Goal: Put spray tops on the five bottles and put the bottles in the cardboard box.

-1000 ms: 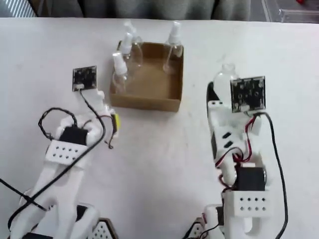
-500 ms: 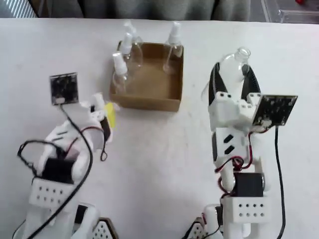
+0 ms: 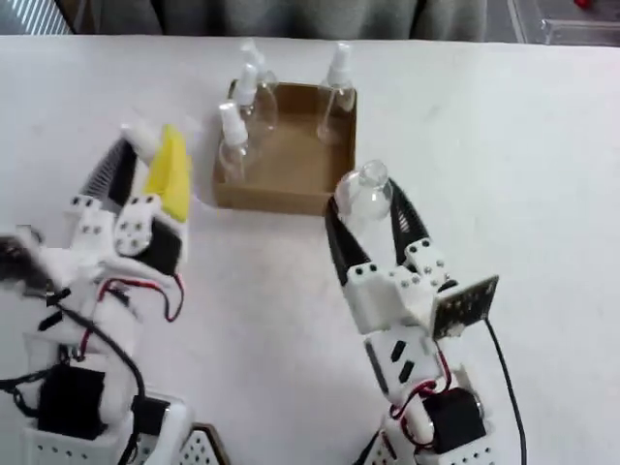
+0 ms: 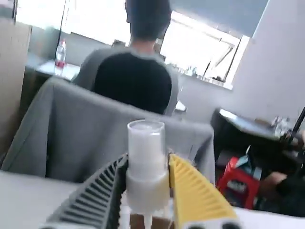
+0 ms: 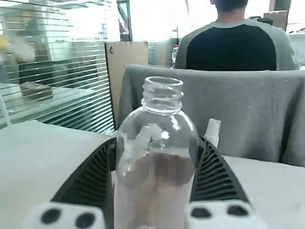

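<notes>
My right gripper (image 3: 368, 208) is shut on a clear, uncapped bottle (image 3: 362, 190) and holds it upright just in front of the cardboard box (image 3: 281, 199); the right wrist view shows the bottle (image 5: 156, 157) between the black fingers (image 5: 217, 171) with its mouth bare. My left gripper (image 3: 145, 165), left of the box and raised, is shut on a white spray top (image 4: 145, 171) held upright between a grey finger and a yellow one (image 4: 193, 195). Several capped bottles (image 3: 232, 145) stand inside the box.
The white table (image 3: 523, 155) spreads wide to the right of the box. A grey cloth hangs along the table's far edge (image 5: 267, 109). Both arm bases stand at the near edge.
The right gripper has swung left and nearer with the bottle, from right of the box to its front. The left gripper has risen and tilted up with the spray top.
</notes>
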